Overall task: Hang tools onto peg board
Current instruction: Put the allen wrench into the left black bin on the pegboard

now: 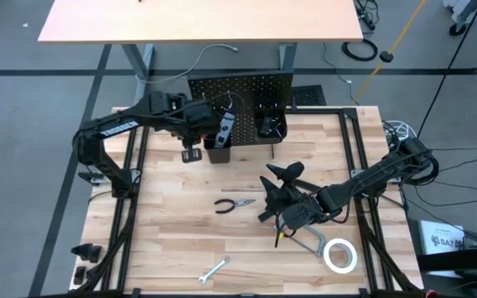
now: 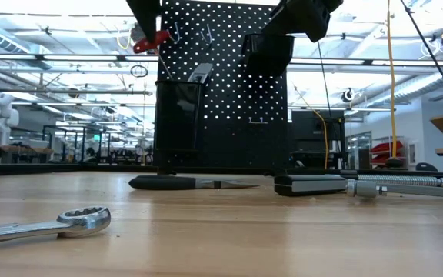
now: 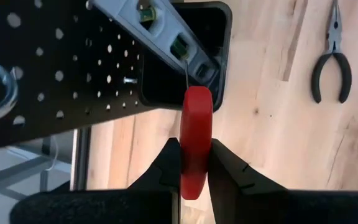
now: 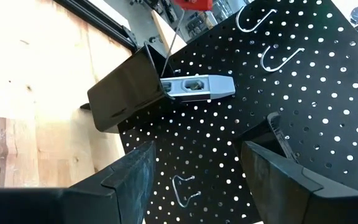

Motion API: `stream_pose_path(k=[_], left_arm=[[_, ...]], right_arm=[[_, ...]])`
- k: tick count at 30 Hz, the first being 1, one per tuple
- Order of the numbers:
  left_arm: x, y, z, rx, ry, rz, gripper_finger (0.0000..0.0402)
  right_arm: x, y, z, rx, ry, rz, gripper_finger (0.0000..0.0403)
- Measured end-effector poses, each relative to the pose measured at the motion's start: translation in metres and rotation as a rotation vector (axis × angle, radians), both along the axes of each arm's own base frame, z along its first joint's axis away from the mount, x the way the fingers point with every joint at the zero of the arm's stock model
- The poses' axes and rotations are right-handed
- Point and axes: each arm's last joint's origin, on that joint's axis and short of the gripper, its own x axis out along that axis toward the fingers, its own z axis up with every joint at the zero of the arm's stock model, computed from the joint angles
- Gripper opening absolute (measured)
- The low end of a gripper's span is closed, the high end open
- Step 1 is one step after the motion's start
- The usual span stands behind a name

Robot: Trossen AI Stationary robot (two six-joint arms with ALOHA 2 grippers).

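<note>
Blond desk [image 1: 180, 248] carries the board [image 1: 240, 89] at twelve o'clock. Left hand [image 3: 195, 163] is clamped on the red screwdriver [image 3: 196, 140] handle over the left bin [image 3: 213, 37]; light, stiff, smooth, so hold mid-handle. Right hand [image 4: 194, 165], apart and empty, faces the board.

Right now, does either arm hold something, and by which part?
The left tool holds the screwdriver by its red handle, above the bin with the level. The right tool is open and holds nothing.

Level [image 1: 225, 128] in the peg board's [image 1: 247, 87] left bin [image 1: 216, 153]; pliers [image 1: 234, 204] before it.
</note>
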Motion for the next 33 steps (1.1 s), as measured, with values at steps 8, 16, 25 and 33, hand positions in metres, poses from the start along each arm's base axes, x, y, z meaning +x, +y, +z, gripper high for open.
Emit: stream_pose_path(k=[8,16,25,33], left_arm=[[0.0106,0.0034,-0.0081,0.021,0.047,-0.039,0.0039],[0.0109,0.0033,-0.0084,0.039,0.069,-0.12,0.0039],[0.0117,0.0003,-0.0088,-0.034,0.06,-0.246,0.0039],[0.0117,0.0003,-0.0088,-0.032,0.064,-0.274,0.0039]], right_arm=[[0.0,-0.0002,0.0,-0.001,0.001,-0.001,0.0231],[0.0,-0.0002,-0.0001,-0.001,0.001,-0.001,0.0231],[-0.0001,-0.0001,-0.0001,-0.001,0.002,0.0,0.0231],[0.0001,-0.0006,-0.0001,-0.001,0.002,-0.002,0.0231]])
